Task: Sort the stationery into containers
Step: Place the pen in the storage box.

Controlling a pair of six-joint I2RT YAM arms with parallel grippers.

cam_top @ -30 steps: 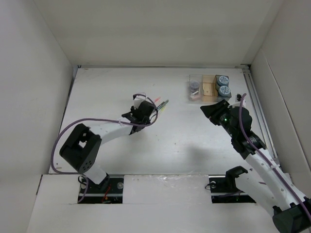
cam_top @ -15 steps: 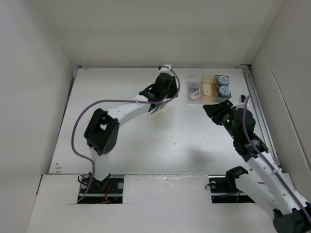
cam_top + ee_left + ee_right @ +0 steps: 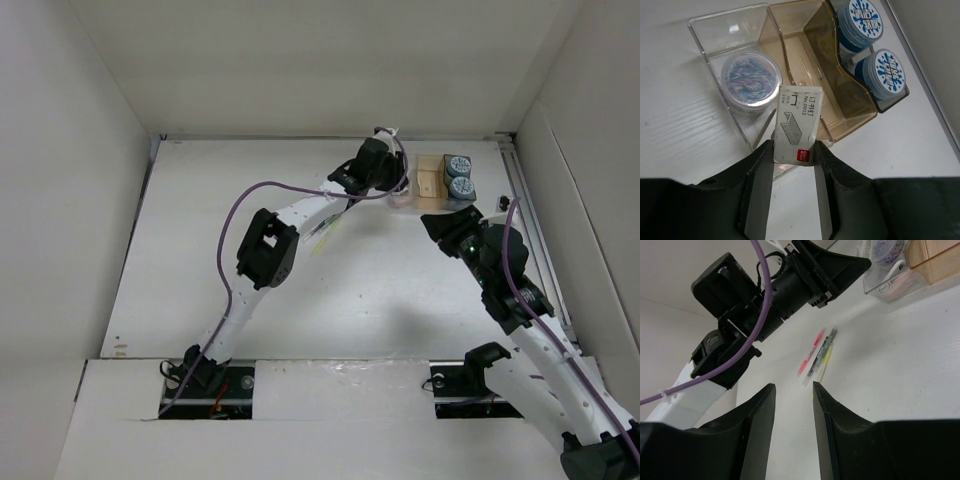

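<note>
1. Your left gripper [image 3: 795, 151] is clamped on a staple box [image 3: 797, 124]. One dark finger presses each long side of this flat, rectangular piece of pale card, which carries a printed drawing of staples and a small red logo.
2. The box hangs tilted over the near edge of the organiser tray [image 3: 730, 15], right above the wall that splits the clear compartment [image 3: 715, 56] from the tan compartment [image 3: 815, 80]. You cannot tell from the wrist view whether it touches the plastic.
3. In the clear compartment sits a round pot [image 3: 750, 81] with a see-through lid, and a tangle of purple and teal bits shows through it.
4. The tan compartment is translucent amber plastic, with curved, stepped rims on its side walls.
5. On the right, the dark grey compartment [image 3: 840, 62] is smoky plastic. It holds two rolls [image 3: 860, 19], short round drums with blue-and-white printed tops, one behind the other and touching.
6. From above, the left arm stretches far and right across the table [image 3: 220, 260], so the left gripper [image 3: 385, 172] covers the left end of the tray [image 3: 432, 178].
7. Your right gripper [image 3: 792, 390] has its fingers apart with nothing between them. It hangs just near of the tray [image 3: 447, 222].
8. Three thin pens [image 3: 816, 357] lie side by side on the white, faintly grained table, left of the tray. One is red, one dark and clear, one yellow-green.
</note>
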